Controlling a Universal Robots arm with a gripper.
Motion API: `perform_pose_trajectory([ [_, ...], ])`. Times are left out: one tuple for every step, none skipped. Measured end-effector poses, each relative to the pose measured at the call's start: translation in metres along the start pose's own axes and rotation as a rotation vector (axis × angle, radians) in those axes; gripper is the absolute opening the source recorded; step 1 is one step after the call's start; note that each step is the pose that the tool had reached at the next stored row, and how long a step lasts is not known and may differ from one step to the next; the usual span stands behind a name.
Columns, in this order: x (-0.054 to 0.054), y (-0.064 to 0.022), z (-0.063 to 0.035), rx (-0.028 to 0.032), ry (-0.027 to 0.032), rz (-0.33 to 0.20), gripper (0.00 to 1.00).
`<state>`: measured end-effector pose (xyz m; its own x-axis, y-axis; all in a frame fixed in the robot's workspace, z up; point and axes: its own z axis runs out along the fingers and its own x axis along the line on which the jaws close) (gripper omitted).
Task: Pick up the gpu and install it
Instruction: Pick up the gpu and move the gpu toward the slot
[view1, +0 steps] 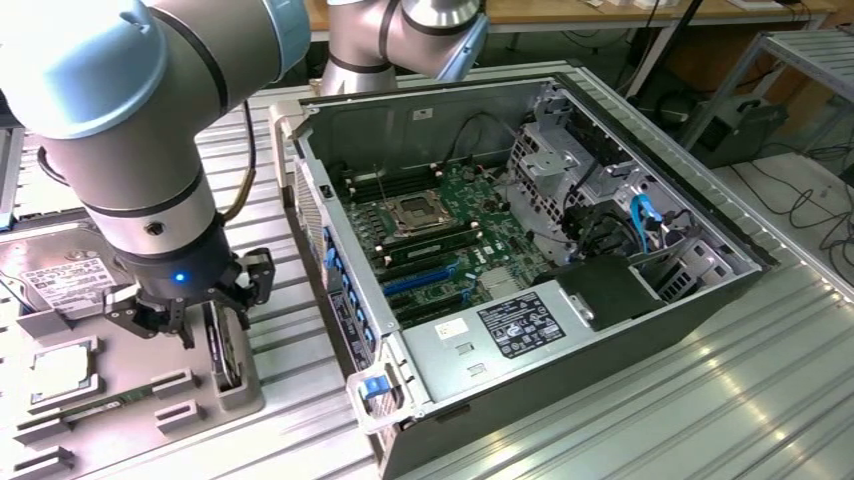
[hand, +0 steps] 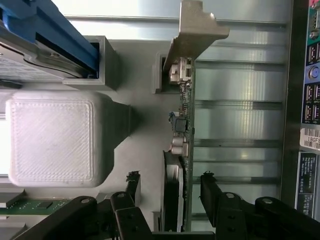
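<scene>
While the thin dark gpu stands edgewise, the end effector straddles it, open, gripping nothing.

Exterior camera overlooks the open grey metal computer case from above; wrist camera, close in, shares the thin dark circuit card.

Count, this frame:
- robot arm: 1
- gripper: 1, with 2 fingers
- gpu: 1
- computer case, open: 1
- motherboard inside it: 1
- hard drive, white label: 1
- green memory stick: 1
</scene>
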<state>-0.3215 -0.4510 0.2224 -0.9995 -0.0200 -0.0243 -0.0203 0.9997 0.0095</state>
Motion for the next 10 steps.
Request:
perform_pose_trajectory([
  [0.0000, 0.0000, 0.0006, 0.0000, 0.0000, 0.000, 0.58],
  [0.0001, -0.0002, 0.0008, 0.0000, 0.0000, 0.000, 0.52],
  [0.0001, -0.0003, 0.0008, 0.0001, 0.0000, 0.000, 0.52],
  [0.0001, -0.0003, 0.0008, 0.0000, 0.0000, 0.000, 0.46],
  [0.0001, -0.0003, 0.0009, -0.0001, 0.0000, 0.000, 0.46],
  [0.0001, -0.0004, 0.0010, 0.0000, -0.0001, 0.000, 0.39],
  [0.0000, -0.0004, 0.0010, -0.0001, -0.0001, 0.000, 0.39],
  [0.0001, -0.0006, 0.0011, 0.0000, -0.0001, 0.000, 0.39],
  [0.0001, -0.0007, 0.0011, 0.0000, -0.0003, 0.000, 0.39],
  [0.0001, -0.0007, 0.0012, 0.0000, -0.0004, 0.000, 0.39],
])
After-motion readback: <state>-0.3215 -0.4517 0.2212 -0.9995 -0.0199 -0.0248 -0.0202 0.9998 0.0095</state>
